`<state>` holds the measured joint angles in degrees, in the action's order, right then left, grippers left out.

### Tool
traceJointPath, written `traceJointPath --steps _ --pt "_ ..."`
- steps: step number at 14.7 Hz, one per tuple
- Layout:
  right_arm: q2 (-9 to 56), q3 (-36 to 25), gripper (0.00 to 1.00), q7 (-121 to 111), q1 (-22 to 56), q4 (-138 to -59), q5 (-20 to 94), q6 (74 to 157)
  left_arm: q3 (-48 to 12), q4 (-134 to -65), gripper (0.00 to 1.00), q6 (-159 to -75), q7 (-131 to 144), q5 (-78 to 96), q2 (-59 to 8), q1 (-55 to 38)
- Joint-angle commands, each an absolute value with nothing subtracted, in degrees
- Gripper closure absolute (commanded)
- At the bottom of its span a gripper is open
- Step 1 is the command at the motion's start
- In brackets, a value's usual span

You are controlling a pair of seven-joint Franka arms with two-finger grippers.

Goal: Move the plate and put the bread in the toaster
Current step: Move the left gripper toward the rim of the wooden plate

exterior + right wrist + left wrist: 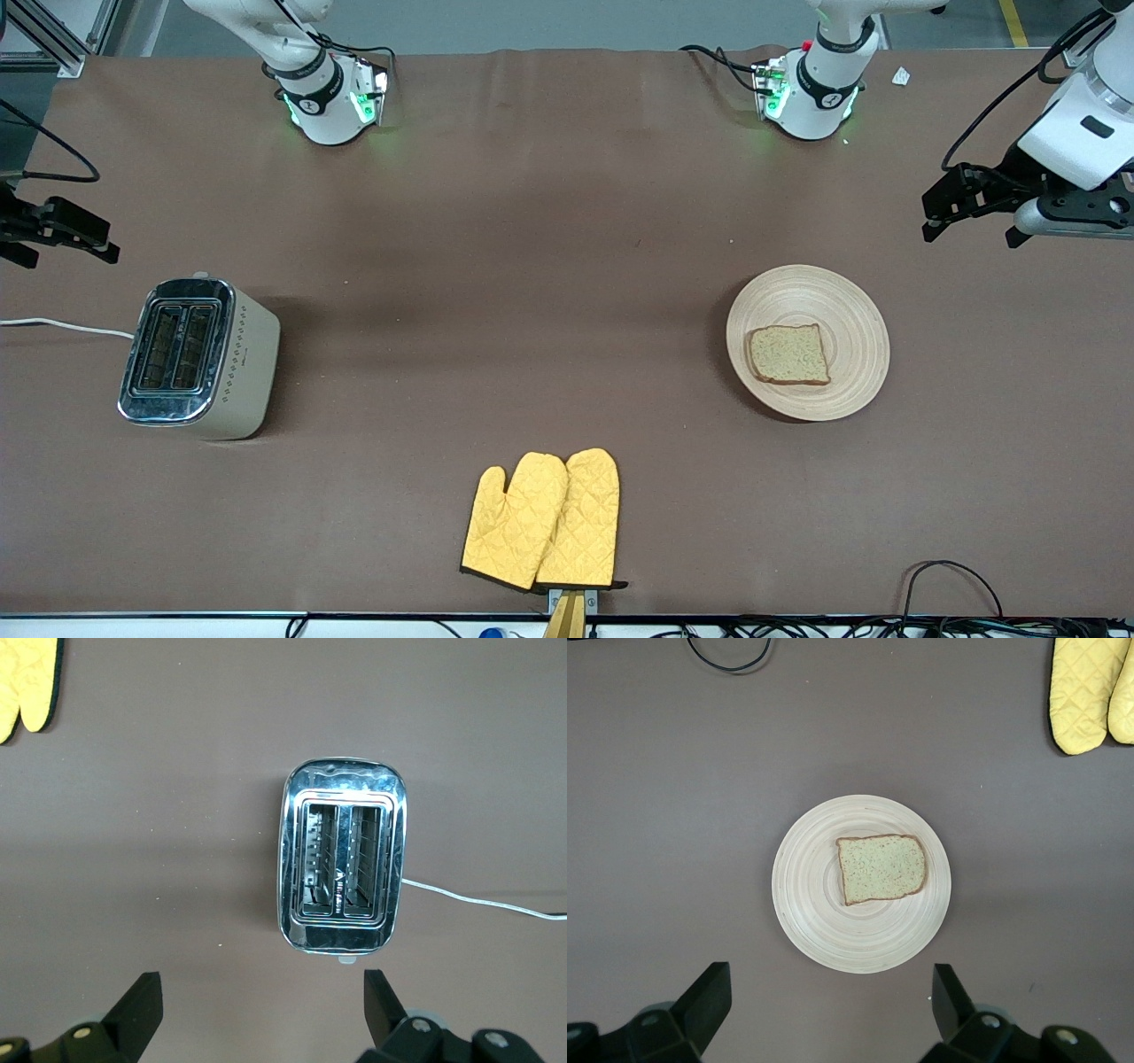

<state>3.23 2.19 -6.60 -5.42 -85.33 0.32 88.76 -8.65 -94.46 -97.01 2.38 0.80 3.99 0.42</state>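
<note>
Nearest the front camera a pair of yellow oven mitts [542, 520] is laid flat at the worktop [549, 248] edge, untouched and not part of the job. Well apart from the mitts, toward the left arm's end, the plate [833, 292] is seen with the bread [788, 354] lying flat on it, slightly off centre. The left gripper [970, 202] is held in the air over bare worktop just off the plate's rim, jaws spread wide and nothing grasped; in the left wrist view the plate [824, 930] and bread [881, 868] are framed squarely ahead of the gripper's fingers [709, 992]. At the right arm's end the toaster [239, 372] is stood upright, both slots empty, its white cord [71, 326] run off the edge. The right gripper [53, 232] is hung over the worktop close to the toaster, likewise released and empty; from the right wrist view the toaster [344, 788] slots are looked straight down into. No step is judged begun: plate unmoved, bread not yet lifted. First move is judged to be a plate shift toward the toaster by the left gripper, which calls for a descent to the rim and a pinch on the thin edge without tipping the slice. After that, an edge grasp on the bread and an upright drop into a slot would be needed, likely by the right gripper.
</note>
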Motion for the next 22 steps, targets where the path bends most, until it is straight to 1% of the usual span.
traceJointPath --steps 1,7,9,11,12,15,17,20,22 --pt "2.11 2.29 0.0 -6.86 -5.45 -86.22 0.26 87.29 -8.96 -92.63 0.0 -95.45 1.76 -0.17 3.16 0.53" --pt "2.02 2.29 0.0 -6.86 -3.26 -86.4 0.18 85.43 -8.7 -92.81 0.0 -94.92 1.5 0.7 2.64 1.32" --pt "2.02 2.29 0.0 -6.77 -3.25 -86.4 0.18 85.43 -8.7 -92.81 0.0 -94.4 0.8 0.09 1.5 1.67" --pt "2.02 2.29 0.0 -6.85 -3.25 -86.4 0.18 85.25 -8.7 -92.55 0.0 -93.78 -1.83 2.27 -0.69 4.99" --pt "2.02 2.29 0.0 -6.86 -3.25 -86.4 0.18 85.25 -8.7 -92.55 0.0 -93.69 -4.46 6.11 -2.27 7.71" --pt "2.02 2.37 0.0 -6.77 -2.9 -86.4 0.18 84.9 -8.7 -92.64 0.0 -93.69 -12.73 15.26 -9.9 15.89" --pt "2.02 2.37 0.0 -6.77 -2.64 -86.4 0.18 84.99 -8.7 -92.29 0.0 -93.69 -16.67 21.33 -16.75 20.28" --pt "2.02 2.37 0.0 -6.77 -2.37 -86.4 0.18 84.9 -8.79 -91.59 0.0 -94.31 -25.37 27.67 -27.39 24.07" --pt "2.02 2.37 0.0 -6.77 -2.46 -86.4 0.18 84.9 -8.7 -88.26 0.0 -94.31 -31.52 31.01 -35.91 24.87"
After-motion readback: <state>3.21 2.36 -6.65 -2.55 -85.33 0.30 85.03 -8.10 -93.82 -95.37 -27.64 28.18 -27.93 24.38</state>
